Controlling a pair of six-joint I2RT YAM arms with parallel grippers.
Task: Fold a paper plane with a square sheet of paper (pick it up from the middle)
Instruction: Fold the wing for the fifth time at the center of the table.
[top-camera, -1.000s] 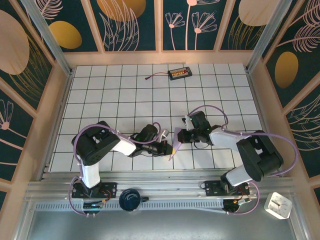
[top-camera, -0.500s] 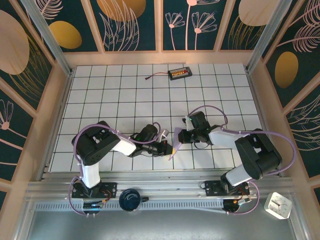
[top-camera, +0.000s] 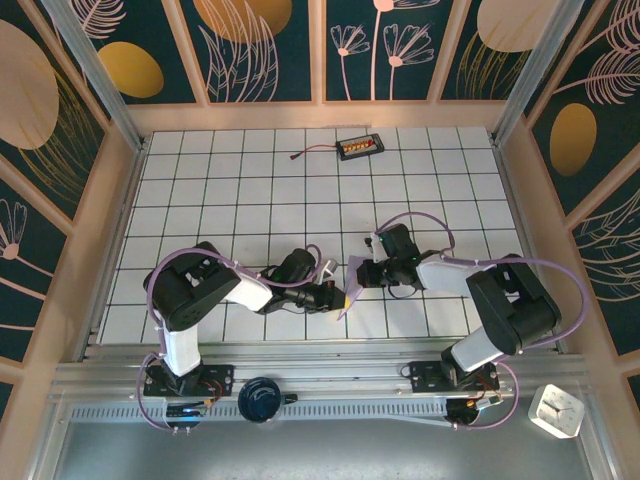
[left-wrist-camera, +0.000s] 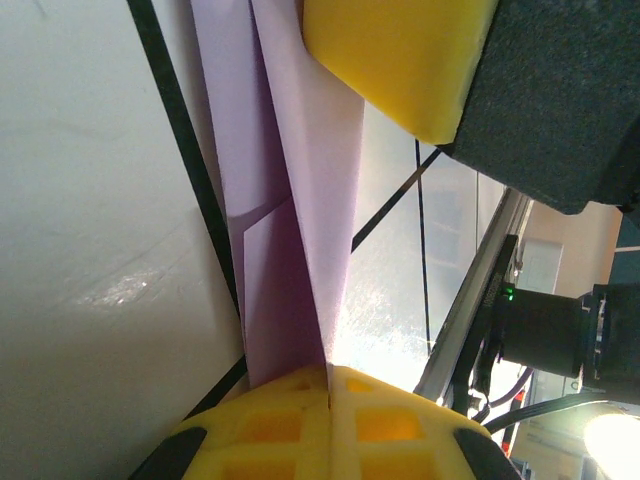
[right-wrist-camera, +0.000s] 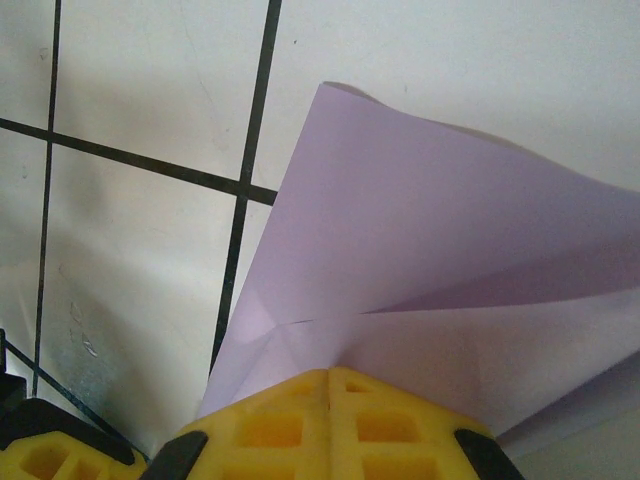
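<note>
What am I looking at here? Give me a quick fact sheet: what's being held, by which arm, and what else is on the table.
Held: folded lavender paper, visibly creased
Grip 1: left gripper shut on the paper
Grip 2: right gripper shut on it too
Place: front middle of the tiled table
Elsewhere: small black device with a cable, near the far edge

a counter (top-camera: 220, 190) of white tiles with black grid lines, walled by dark teal panels (top-camera: 265, 45) painted with gold ovals and pale leaves. near its far edge lies a small black device (top-camera: 359, 147) with orange cells, a thin dark cable (top-camera: 312, 152) trailing to its left. at the near side a round dark knob (top-camera: 260, 400) sits by a metal rail (top-camera: 350, 372), and a small white square block (top-camera: 556, 410) rests at the far right.
</note>
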